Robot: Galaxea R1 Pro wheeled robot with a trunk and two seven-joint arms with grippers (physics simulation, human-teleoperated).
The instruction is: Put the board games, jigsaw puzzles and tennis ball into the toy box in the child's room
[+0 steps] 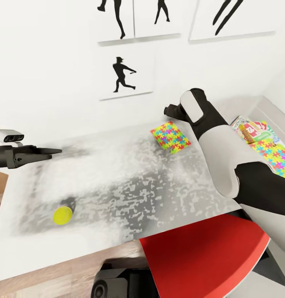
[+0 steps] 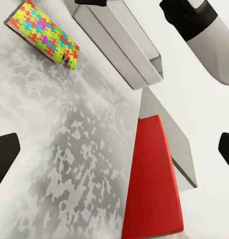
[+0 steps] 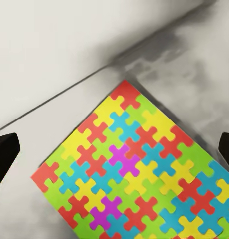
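On the mottled grey table, a jigsaw puzzle of bright interlocking pieces lies near the wall. My right gripper hovers just above its far edge. In the right wrist view the puzzle lies below the open gripper, with the dark fingertips wide apart and holding nothing. The tennis ball rests at the table's near left. My left gripper is open and empty above the table's left end. The toy box at the right holds a printed board game and another jigsaw puzzle.
A flat red object juts out below the table's front edge, close under my right forearm. Black baseball silhouette pictures hang on the white wall behind the table. Wood floor shows at the lower left. The left wrist view shows the puzzle and grey toy box.
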